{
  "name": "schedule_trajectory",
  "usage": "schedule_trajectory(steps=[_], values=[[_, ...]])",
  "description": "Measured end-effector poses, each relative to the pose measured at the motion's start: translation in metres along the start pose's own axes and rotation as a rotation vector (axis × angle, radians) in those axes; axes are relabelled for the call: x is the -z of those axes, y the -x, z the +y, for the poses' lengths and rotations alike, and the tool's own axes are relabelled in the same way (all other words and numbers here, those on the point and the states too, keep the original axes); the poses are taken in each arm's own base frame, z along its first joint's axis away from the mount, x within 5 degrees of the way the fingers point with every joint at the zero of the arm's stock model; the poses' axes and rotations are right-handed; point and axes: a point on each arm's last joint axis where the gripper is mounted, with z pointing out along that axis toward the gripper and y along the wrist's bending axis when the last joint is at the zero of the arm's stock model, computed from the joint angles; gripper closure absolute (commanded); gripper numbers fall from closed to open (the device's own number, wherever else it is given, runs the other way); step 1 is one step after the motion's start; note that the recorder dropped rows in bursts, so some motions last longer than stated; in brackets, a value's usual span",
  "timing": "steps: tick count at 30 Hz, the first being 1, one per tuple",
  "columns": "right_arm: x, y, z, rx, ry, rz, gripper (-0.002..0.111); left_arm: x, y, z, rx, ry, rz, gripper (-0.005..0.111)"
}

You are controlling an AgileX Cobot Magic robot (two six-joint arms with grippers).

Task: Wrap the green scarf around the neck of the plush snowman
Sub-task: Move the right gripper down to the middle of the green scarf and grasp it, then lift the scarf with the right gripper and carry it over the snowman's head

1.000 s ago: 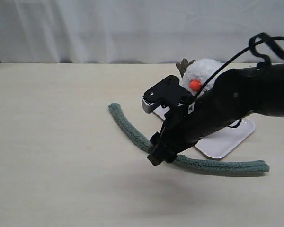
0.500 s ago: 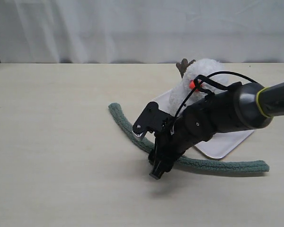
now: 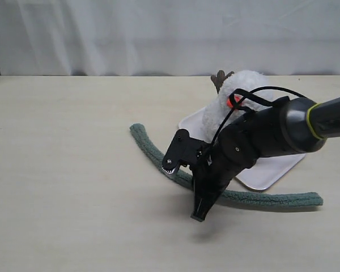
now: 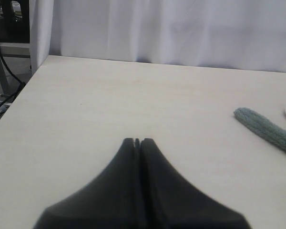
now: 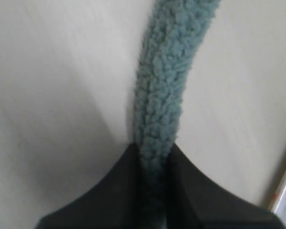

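Observation:
The green scarf (image 3: 153, 153) lies in a long curve on the table in front of the plush snowman (image 3: 246, 85), which rests on a white tray (image 3: 272, 170). The right arm hides the snowman's neck. My right gripper (image 3: 199, 214) points down at the scarf's middle. In the right wrist view its two black fingers press on either side of the scarf (image 5: 167, 86), so the right gripper (image 5: 152, 150) is closing on it. My left gripper (image 4: 137, 141) is shut and empty over bare table, with one scarf end (image 4: 267, 130) lying off to its side.
A white curtain (image 3: 158, 34) hangs behind the table's far edge. The table's left edge (image 4: 19, 90) shows in the left wrist view, with cables and a frame beyond it. A black cable (image 3: 260, 90) loops over the right arm near the snowman's orange nose.
My right gripper has come down from beside the snowman to the table and now sits over the scarf's middle. The scarf and snowman have hardly shifted.

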Motion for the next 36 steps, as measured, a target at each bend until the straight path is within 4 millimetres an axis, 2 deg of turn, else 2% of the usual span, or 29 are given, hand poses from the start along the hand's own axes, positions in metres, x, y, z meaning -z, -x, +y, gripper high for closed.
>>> schedule_trajectory(steps=[6, 14, 21, 30, 32, 36], values=[[0.006, 0.002, 0.012, 0.028, 0.034, 0.05, 0.104, 0.0, 0.0, 0.0, 0.0, 0.0, 0.0, 0.107], [0.043, 0.025, 0.033, 0.065, 0.011, -0.037, 0.104, 0.0, 0.0, 0.0, 0.0, 0.0, 0.0, 0.107], [0.098, 0.032, 0.03, 0.01, -0.051, -0.161, 0.104, 0.0, 0.0, 0.0, 0.0, 0.0, 0.0, 0.107], [0.175, 0.029, 0.024, -0.025, -0.154, -0.373, 0.104, 0.0, 0.0, 0.0, 0.0, 0.0, 0.0, 0.107], [0.188, 0.028, 0.022, -0.02, -0.185, -0.418, 0.104, 0.0, 0.0, 0.0, 0.0, 0.0, 0.0, 0.107], [0.202, 0.027, 0.018, 0.009, -0.259, -0.46, 0.104, 0.0, 0.0, 0.0, 0.0, 0.0, 0.0, 0.107]])
